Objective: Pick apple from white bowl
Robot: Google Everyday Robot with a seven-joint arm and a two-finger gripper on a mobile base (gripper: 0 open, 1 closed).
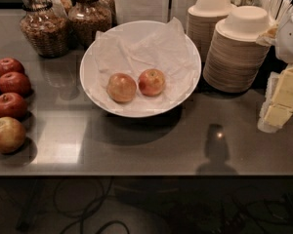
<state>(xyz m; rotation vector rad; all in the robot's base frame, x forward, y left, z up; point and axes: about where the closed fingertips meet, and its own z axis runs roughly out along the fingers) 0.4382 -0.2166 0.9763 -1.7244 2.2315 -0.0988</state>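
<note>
The apple [121, 87] lies in the white bowl [86, 67] on crumpled white paper [146, 48], towards the near rim. It is round and yellowish-orange with a reddish blush (paler and a touch larger than the pinker apple [152, 82] just beside it). The bowl stands on the grey tabletop [151, 145], with dark red apples [13, 83] well apart from it. My hand is at the right edge of the camera view, and it is wide open.
</note>
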